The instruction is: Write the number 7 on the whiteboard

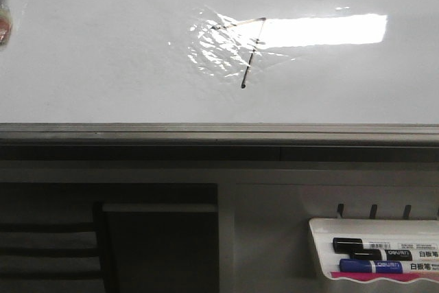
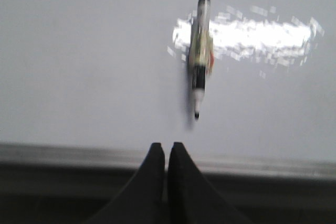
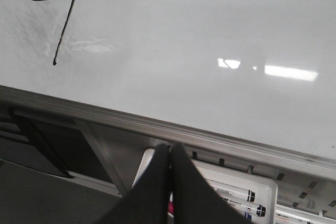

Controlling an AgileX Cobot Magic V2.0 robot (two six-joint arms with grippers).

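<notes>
One thin dark number 7 [image 1: 247,49] is sitting mid-board on your glossy whiteboard [image 1: 103,53], crossing the glare; both black tapered claws, left gripper [image 2: 166,153] and right gripper [image 3: 169,156], are clenched empty.

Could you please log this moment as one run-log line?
number 7: drawn | whiteboard: marked | left end effector: shut, empty | right end effector: shut, empty

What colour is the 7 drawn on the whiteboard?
Black; the number 7 shows clearest in the right wrist view.

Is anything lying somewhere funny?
Yes. A black-tipped marker pen lies loose on the big glossy whiteboard, uncapped, not in the small white tray with the other markers. Both grippers are shut and empty.
</notes>
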